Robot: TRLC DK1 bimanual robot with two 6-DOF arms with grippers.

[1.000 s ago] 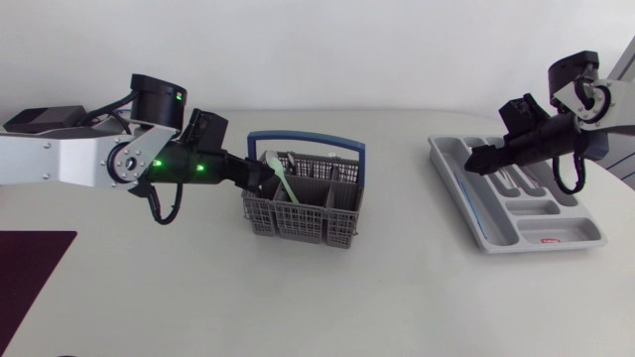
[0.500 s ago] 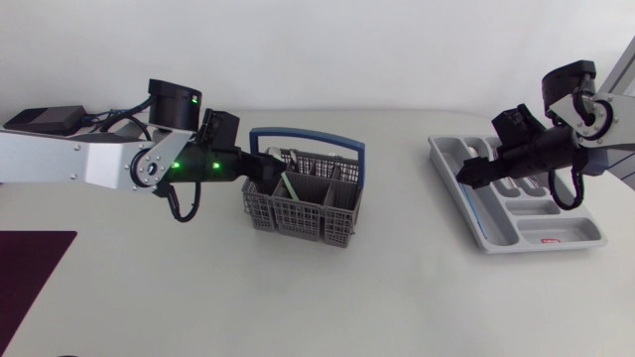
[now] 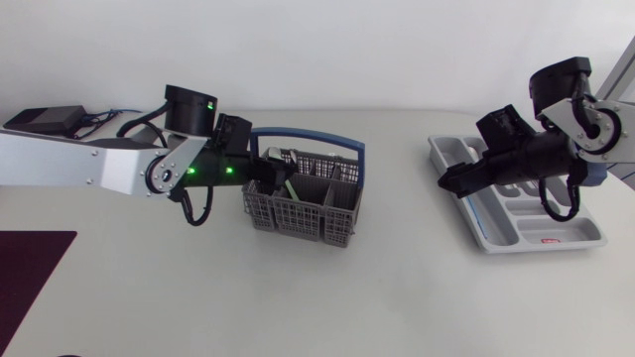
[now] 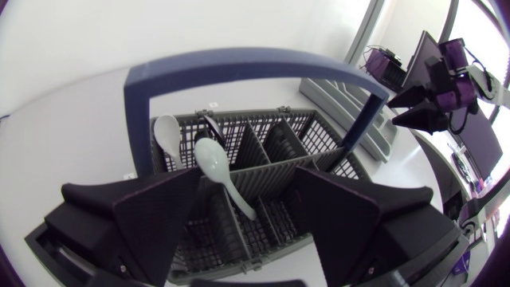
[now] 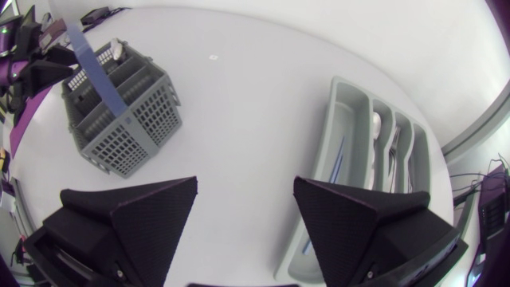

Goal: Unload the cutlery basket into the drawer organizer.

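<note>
The grey cutlery basket point(image 3: 298, 220) with a blue handle stands left of the table's middle. My left gripper point(image 3: 273, 183) is over its left compartments, open. In the left wrist view its fingers flank a pale spoon point(image 4: 225, 174) leaning in the basket point(image 4: 247, 121), without touching it. A second white spoon point(image 4: 166, 135) stands at the far corner. The grey drawer organizer point(image 3: 474, 220) lies at the right with some cutlery point(image 5: 374, 131) in its slots. My right gripper point(image 3: 451, 181) hangs open and empty over the organizer's left edge, turned toward the basket point(image 5: 127, 143).
A dark purple mat point(image 3: 25, 273) lies at the table's front left corner. Bare white tabletop point(image 3: 397, 228) stretches between basket and organizer point(image 5: 331, 143).
My left gripper has moved right over the basket, around the pale spoon, its fingers a little closer together. My right arm has swung left, off the organizer's slots.
</note>
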